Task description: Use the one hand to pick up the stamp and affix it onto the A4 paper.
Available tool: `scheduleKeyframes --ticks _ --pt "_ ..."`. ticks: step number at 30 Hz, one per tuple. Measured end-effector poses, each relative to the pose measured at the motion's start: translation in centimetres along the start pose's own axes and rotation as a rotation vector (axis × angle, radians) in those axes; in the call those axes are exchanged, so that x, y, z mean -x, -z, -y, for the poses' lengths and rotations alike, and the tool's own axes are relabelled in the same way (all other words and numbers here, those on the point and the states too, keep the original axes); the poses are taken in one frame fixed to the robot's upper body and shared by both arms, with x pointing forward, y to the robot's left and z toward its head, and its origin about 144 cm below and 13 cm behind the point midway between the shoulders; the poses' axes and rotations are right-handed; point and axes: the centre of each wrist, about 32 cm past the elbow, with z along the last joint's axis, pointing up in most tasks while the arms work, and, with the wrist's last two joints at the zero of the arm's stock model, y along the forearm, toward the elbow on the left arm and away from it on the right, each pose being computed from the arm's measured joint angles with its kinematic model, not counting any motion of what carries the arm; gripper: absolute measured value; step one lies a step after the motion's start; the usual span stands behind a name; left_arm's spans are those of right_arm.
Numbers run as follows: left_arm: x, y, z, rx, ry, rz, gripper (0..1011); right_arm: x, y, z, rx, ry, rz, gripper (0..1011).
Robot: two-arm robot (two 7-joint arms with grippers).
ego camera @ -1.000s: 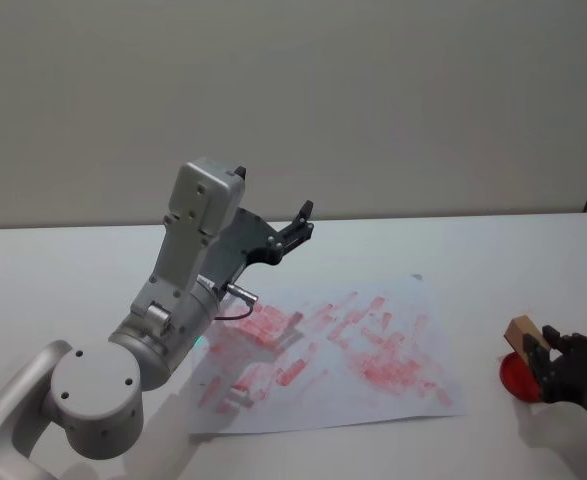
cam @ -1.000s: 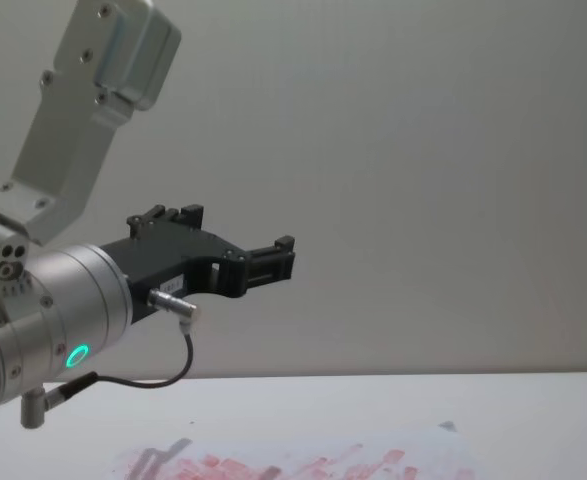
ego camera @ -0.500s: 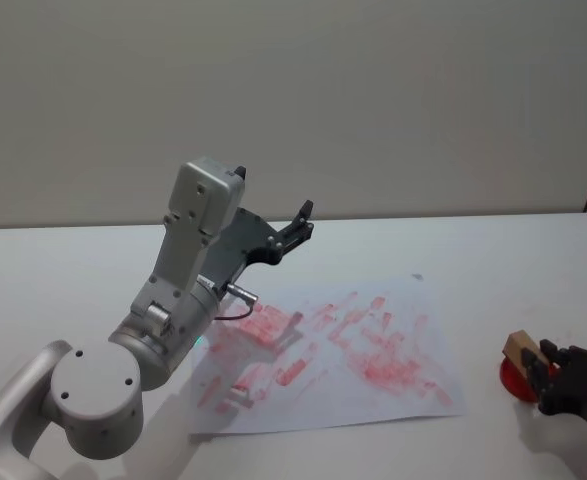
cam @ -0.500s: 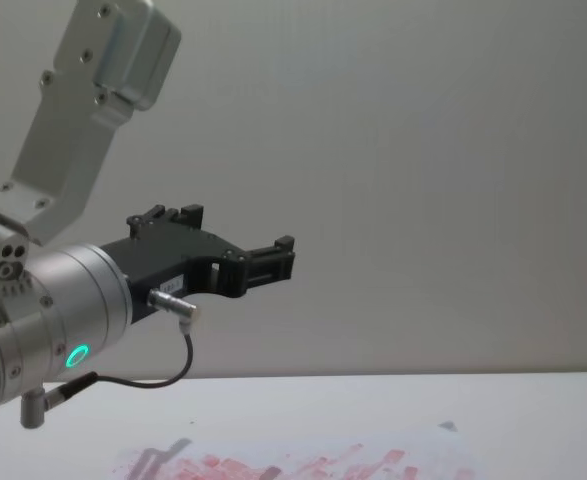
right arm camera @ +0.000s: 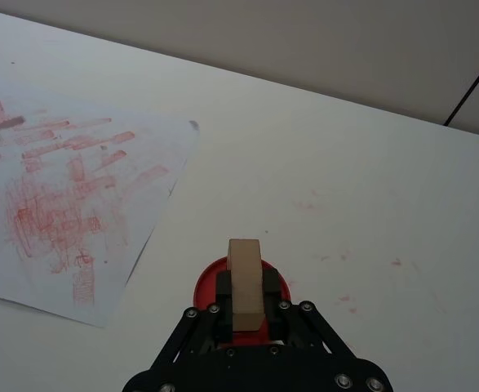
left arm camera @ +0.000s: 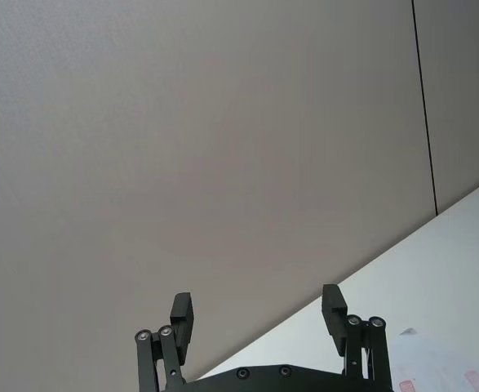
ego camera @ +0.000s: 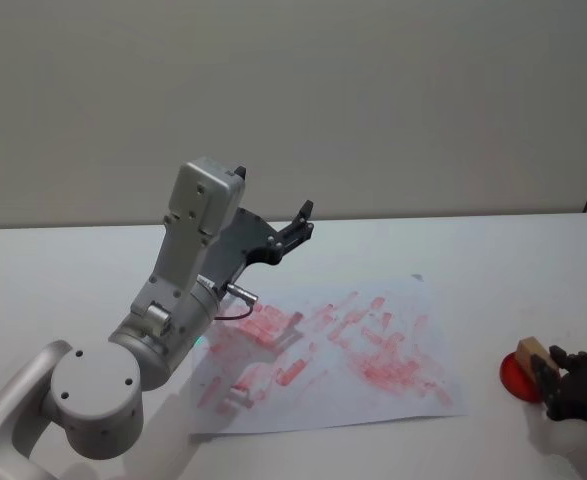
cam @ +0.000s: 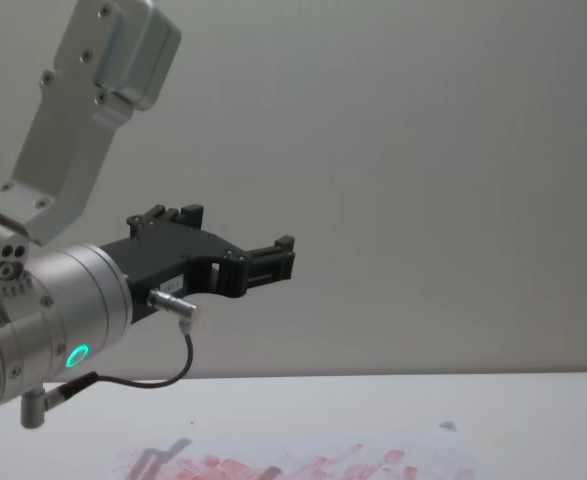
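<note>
Head view: right gripper (ego camera: 551, 372) at 4 o'clock, fingers clamped on the wooden stamp (ego camera: 530, 352), which sits in the round red ink pad (ego camera: 514, 376) on the table (ego camera: 493, 270), just off the paper (ego camera: 333, 350); left gripper (ego camera: 301, 222) raised at 11 o'clock, fingers apart

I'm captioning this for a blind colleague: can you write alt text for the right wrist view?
The right gripper is shut on a wooden stamp standing on a round red ink pad on the white table. Beside the pad lies the A4 paper, covered in red rectangular prints.
</note>
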Motion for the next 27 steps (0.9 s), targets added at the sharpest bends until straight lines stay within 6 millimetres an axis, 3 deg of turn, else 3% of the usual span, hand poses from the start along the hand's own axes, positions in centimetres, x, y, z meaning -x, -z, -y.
scheduleKeyframes --ticks 6,11,15,18,22,27 --pt "0.0 0.0 0.0 0.0 0.0 0.0 1001 0.0 0.04 0.19 0.002 0.015 0.007 259" --pt "0.0 0.0 0.0 0.0 0.0 0.0 1001 0.01 0.06 0.29 0.003 0.024 0.011 458" --pt "0.0 0.0 0.0 0.0 0.0 0.0 1001 0.01 0.08 0.34 0.004 0.028 0.012 544" --pt "0.0 0.0 0.0 0.0 0.0 0.0 1001 0.02 0.09 0.36 0.005 0.03 0.013 684" --pt "0.0 0.0 0.0 0.0 0.0 0.0 1001 0.02 0.1 0.4 0.005 0.033 0.014 761" --pt "0.0 0.0 0.0 0.0 0.0 0.0 1001 0.01 0.11 0.42 0.005 0.035 0.015 936"
